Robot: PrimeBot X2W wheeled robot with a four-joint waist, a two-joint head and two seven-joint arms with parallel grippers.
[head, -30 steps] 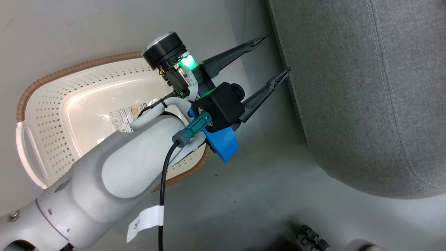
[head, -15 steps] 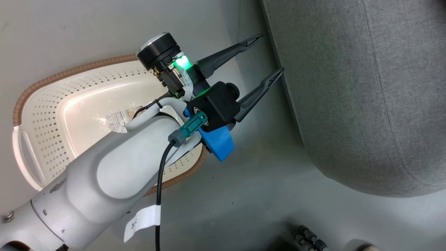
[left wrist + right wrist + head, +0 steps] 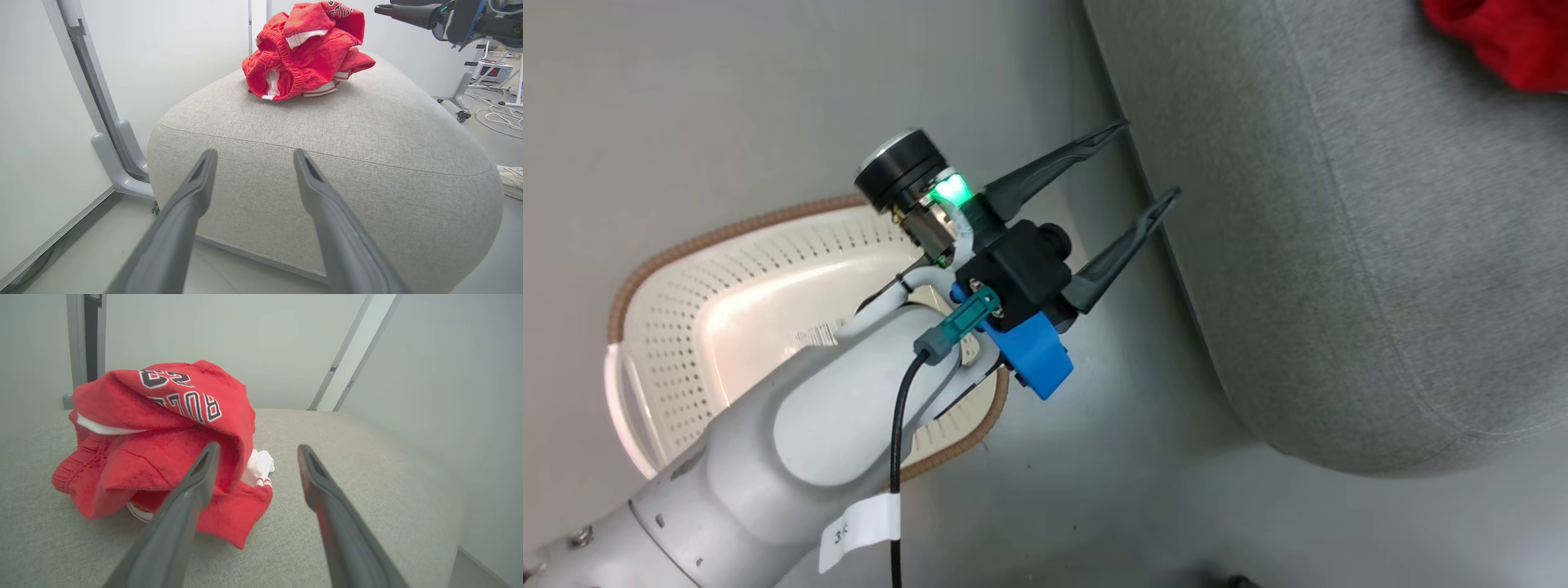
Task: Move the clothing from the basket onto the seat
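Observation:
The clothing (image 3: 163,437) is a crumpled red heap with white trim and a printed number, lying on top of the grey seat (image 3: 347,477). My right gripper (image 3: 258,448) hangs open just above the seat, its left finger in front of the heap, holding nothing. My left gripper (image 3: 1150,159) is open and empty, over the floor between the cream basket (image 3: 686,327) and the seat's side (image 3: 1339,245). The left wrist view has the left gripper (image 3: 254,154) facing the seat (image 3: 327,130), the clothing (image 3: 302,53) on top and a dark finger (image 3: 404,11) of my right gripper above. Red clothing (image 3: 1511,41) fills the head view's top right corner.
My pale left forearm (image 3: 833,425) covers part of the basket's inside. A white wall panel with a grey post foot (image 3: 118,163) stands left of the seat. Cables (image 3: 494,114), a stand on wheels (image 3: 461,94) and a pale shoe (image 3: 510,179) lie on the floor to its right.
The head camera has moved, so the whole picture has shifted and the red clothing now shows in the top right corner. My left gripper stays open beside the seat.

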